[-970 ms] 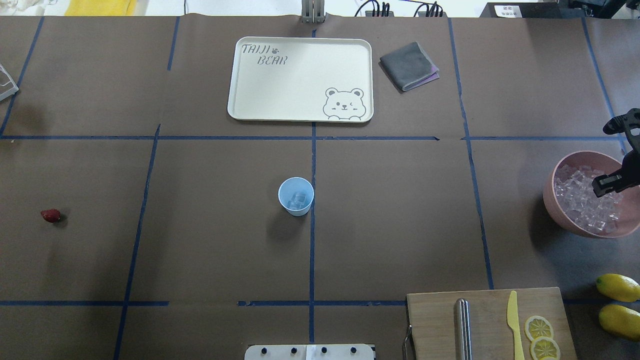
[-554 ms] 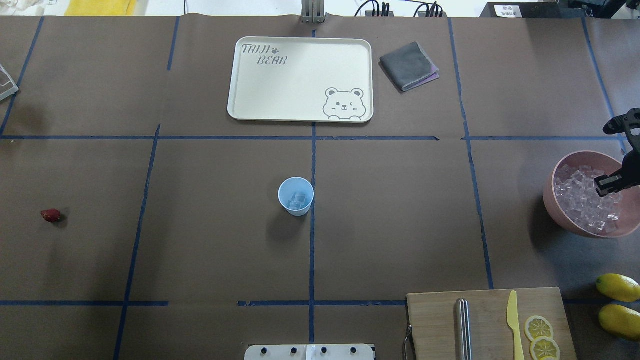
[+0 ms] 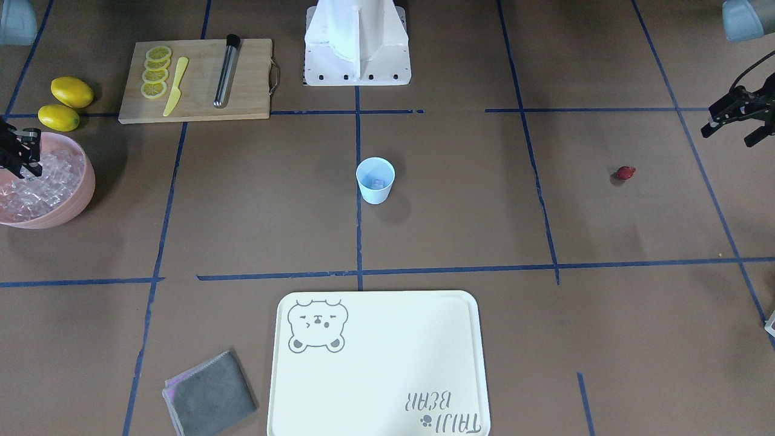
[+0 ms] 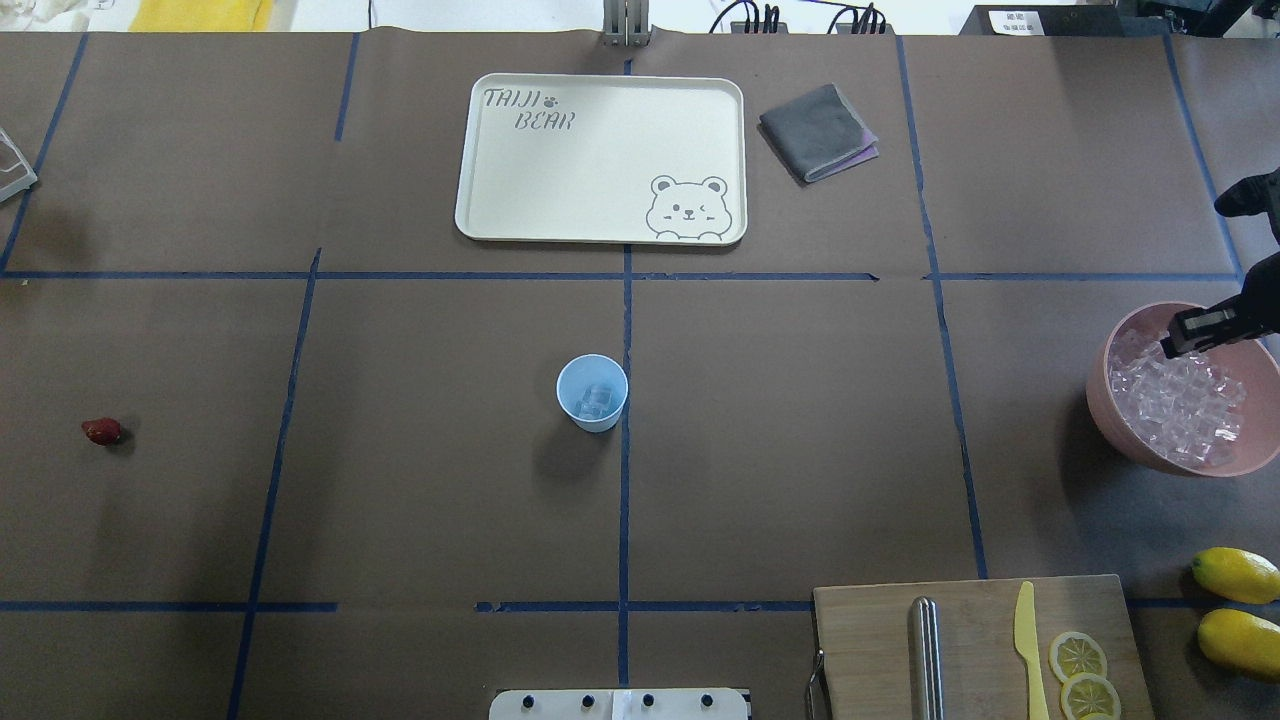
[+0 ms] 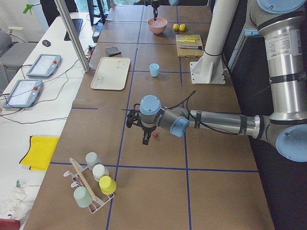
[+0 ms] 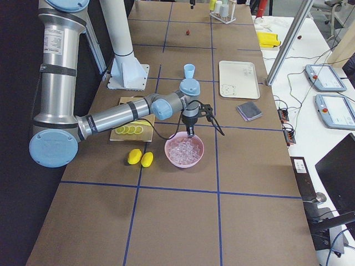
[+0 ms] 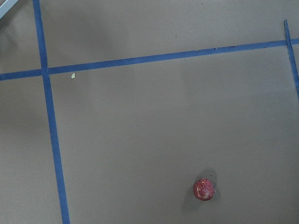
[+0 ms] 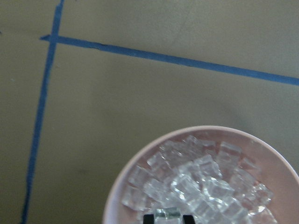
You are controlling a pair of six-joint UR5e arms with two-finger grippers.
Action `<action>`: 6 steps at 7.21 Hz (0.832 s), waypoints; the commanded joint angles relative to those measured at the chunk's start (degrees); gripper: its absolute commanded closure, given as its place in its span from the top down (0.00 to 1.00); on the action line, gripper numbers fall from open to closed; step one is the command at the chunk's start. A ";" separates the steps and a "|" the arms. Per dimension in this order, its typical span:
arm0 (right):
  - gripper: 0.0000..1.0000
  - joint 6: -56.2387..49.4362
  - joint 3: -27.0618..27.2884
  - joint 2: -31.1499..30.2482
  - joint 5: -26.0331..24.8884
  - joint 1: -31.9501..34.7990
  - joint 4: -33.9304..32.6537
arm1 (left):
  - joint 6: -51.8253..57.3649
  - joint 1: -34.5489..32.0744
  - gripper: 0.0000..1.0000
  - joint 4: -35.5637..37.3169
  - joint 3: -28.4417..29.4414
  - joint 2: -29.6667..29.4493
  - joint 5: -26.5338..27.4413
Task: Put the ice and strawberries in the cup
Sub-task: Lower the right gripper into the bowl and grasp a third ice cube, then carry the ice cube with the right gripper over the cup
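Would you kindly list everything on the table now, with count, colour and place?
cup: one, pale blue, centre of the table
ice: many, clear, heaped in the bowl, few in the cup
bowl: one, pink, robot's right side
strawberry: one, dark red, robot's left side
tray: one, cream, far centre
cloth: one, grey, beside the tray
cutting board: one, wooden, near right
rod, knife, lemon slices: one metal, one yellow, four yellow, on board
lemons: two, yellow, beside the board
cup rack: one, white, left end
left gripper: open, hovering near the strawberry
right gripper: over the bowl, shut on ice
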 commanded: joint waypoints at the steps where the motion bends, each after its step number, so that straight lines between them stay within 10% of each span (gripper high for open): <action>1: 0.00 18.63 1.43 8.24 3.70 -1.30 0.15 | 0.00 0.00 1.00 0.00 -0.04 0.00 -0.03; 6: 0.00 58.49 -0.31 29.96 -9.16 -23.50 -0.02 | 0.00 0.00 1.00 0.00 -0.39 0.00 -0.03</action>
